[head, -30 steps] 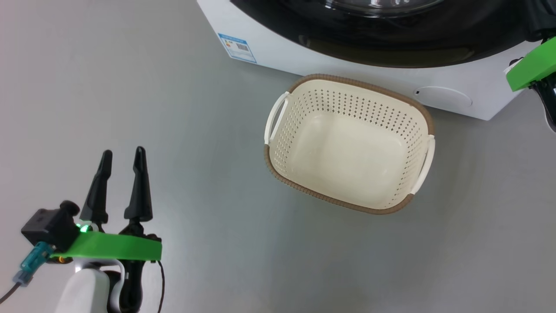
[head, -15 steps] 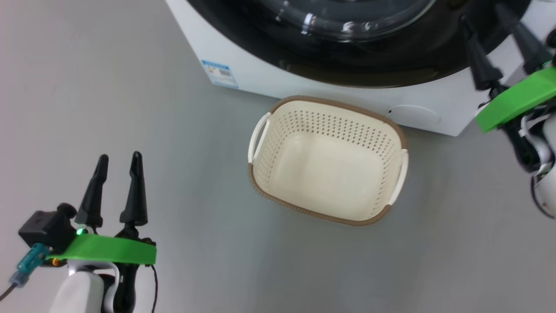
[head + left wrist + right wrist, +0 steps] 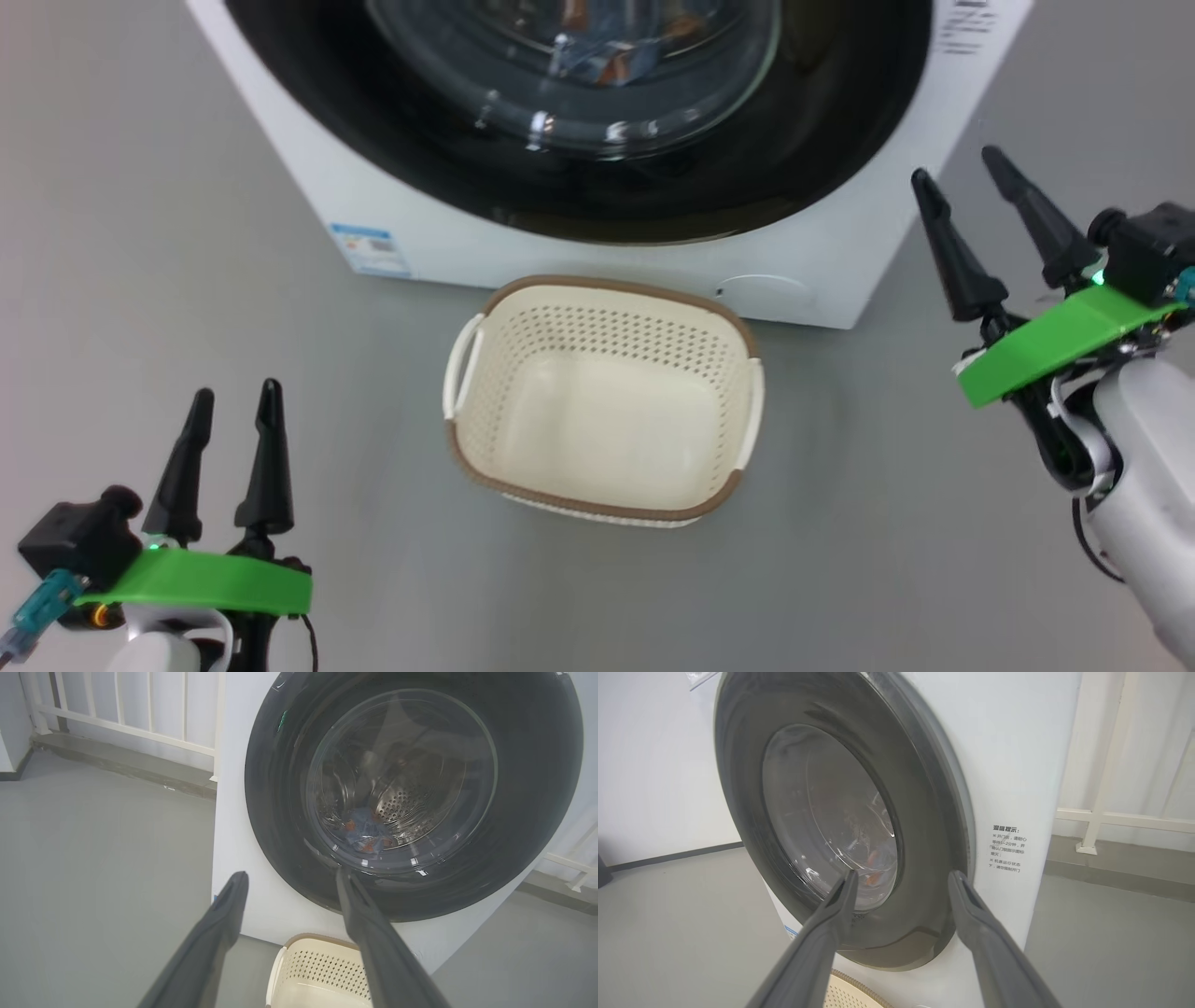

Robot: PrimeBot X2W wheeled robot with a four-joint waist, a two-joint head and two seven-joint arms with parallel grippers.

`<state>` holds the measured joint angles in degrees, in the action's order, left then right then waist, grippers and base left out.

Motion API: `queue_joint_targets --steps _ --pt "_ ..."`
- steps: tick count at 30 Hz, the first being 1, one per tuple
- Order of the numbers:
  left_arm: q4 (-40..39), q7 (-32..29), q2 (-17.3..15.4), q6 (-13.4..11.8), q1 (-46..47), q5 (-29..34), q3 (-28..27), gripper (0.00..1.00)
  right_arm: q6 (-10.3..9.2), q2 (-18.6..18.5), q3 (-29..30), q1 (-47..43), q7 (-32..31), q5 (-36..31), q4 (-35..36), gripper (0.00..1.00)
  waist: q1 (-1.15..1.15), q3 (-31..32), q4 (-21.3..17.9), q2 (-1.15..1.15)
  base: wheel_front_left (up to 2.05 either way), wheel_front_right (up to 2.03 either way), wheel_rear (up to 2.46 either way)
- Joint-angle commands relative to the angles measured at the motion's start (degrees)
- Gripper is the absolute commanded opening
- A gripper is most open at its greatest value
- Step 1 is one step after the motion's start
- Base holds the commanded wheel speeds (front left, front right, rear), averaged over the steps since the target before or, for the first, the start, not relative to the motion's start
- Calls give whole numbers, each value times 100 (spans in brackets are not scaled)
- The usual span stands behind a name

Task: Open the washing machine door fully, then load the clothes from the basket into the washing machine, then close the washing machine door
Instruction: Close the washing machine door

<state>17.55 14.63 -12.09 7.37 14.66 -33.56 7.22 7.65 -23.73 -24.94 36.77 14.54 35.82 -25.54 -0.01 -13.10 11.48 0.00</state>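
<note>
Black and glossy, the ring of the washing machine door (image 3: 420, 177) is sitting flat against the white front of the washing machine (image 3: 840, 252). In the right wrist view its edge is lying flush with the panel, so the door is looking shut, though whether the latch has caught is probably more than these angles can settle. Behind the bulging glass the clothes (image 3: 366, 833) are lying in a small blue and orange heap at the bottom of the steel drum. The basket (image 3: 597, 285) is standing on the grey floor (image 3: 140, 280) just in front of the machine and holding nothing. Its long axis is running side to side along the machine's front, with a handle at each end.

The left gripper (image 3: 236, 390) is hovering low at the near left, well apart from both basket and door, with its two dark fingers spread and carrying nothing. The right gripper (image 3: 954, 163) is hanging just beside the machine's right front corner, fingers likewise parted and empty. The door is lying ahead of and to the left of that right gripper, making it the nearer arm by far, while the left is pointing at the door from further back. Judging by this layout, loading and closing are looking done, and any last press on the ring would be falling to the right arm
</note>
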Motion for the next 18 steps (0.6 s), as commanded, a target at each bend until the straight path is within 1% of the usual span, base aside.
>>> queue_joint_targets --steps 1,10,18 --pt "-150 37 -229 12 -8 -74 -236 100 -16 11 36 -231 46 -64 216 100 1 336 -473 0 0 0 0" --pt "-339 37 -339 -58 -278 -73 -339 100 -16 189 497 -972 46 -180 584 100 1 606 -1074 0 0 0 0" --pt "-450 -7 -360 -110 -429 -88 -307 100 -16 297 898 -1601 46 -311 784 100 1 820 -1330 0 0 0 0"
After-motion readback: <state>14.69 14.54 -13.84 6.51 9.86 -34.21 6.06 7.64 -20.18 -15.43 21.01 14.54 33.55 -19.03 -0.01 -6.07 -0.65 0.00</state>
